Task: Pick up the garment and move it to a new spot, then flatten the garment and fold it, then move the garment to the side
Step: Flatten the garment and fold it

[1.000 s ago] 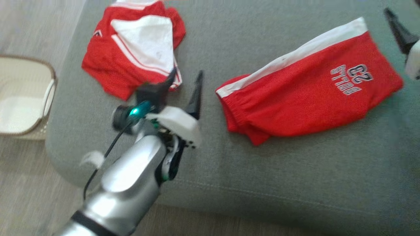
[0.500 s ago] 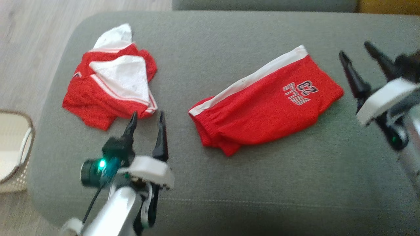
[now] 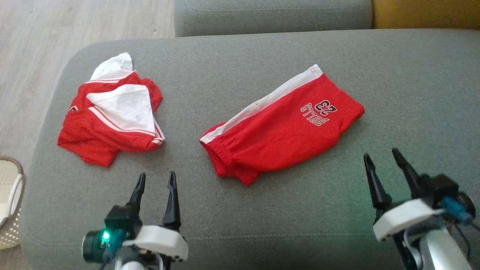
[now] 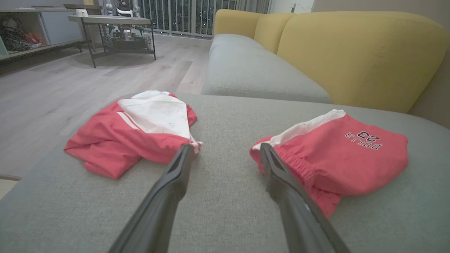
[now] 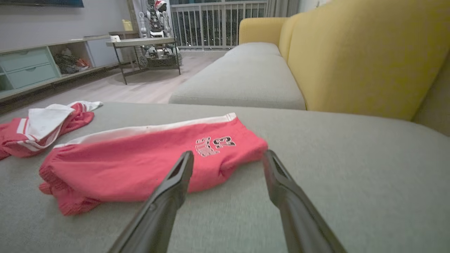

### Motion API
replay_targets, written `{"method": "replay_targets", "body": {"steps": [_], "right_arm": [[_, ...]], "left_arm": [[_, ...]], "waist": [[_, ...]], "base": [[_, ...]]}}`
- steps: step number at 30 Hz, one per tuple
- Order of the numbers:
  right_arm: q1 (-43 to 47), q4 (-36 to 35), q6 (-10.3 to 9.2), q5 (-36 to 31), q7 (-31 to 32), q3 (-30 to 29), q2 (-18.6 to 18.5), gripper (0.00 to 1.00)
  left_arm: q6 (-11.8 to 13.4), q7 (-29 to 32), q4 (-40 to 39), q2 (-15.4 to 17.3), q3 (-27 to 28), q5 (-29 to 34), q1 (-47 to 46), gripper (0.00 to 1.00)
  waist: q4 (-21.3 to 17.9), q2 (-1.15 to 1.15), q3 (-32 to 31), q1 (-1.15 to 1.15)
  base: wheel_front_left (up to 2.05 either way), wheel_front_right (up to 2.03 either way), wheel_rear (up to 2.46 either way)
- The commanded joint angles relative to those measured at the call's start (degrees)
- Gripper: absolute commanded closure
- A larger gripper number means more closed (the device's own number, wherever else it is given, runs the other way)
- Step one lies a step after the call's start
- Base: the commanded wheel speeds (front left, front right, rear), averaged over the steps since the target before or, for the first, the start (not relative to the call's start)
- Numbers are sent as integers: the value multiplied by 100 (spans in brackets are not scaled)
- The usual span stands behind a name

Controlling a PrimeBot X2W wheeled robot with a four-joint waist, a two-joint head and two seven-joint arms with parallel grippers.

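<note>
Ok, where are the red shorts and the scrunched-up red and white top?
Red fabric shorts (image 3: 281, 138): head view, middle of the red front.
Scrunched-up red and white top (image 3: 123, 107): head view, its white panel.

Red shorts (image 3: 281, 138) lie on the cushion (image 3: 262, 210) beyond left gripper (image 3: 157, 175) and right gripper (image 3: 380, 153), jaws apart.

The red shorts (image 3: 281, 135) bear "BULLS 23", upside down in the head view, near their white side stripe.

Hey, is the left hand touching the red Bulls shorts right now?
Apart. The head view shows a strip of bare grey cushion between the left hand and the red shorts; the open hand sits short of the fabric.
</note>
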Motion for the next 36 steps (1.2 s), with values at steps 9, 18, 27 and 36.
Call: {"method": "replay_targets", "body": {"steps": [9, 18, 27, 36], "right_arm": [[77, -369, -2, -255, 50, -206, 230, 0], [31, -395, -2, -15, 216, -409, 341, 0], [-760, -210, -2, 2157, 1461, -982, 500, 0], [-1951, 921, -2, 3338, 2727, -2073, 524, 0]], "left_arm": [[-289, -69, -57, -146, 468, 358, -68, 0], [-327, -69, -59, -170, 392, 343, -171, 0], [-91, -69, -54, -171, 115, 287, -527, 0], [154, -69, -151, -171, -94, 150, -1042, 0]], "waist": [[31, 0, 27, 0], [191, 0, 198, 0], [450, 0, 808, 0], [805, 0, 1378, 0]], "base": [[0, 0, 0], [0, 0, 0], [0, 0, 0], [0, 0, 0]]}}
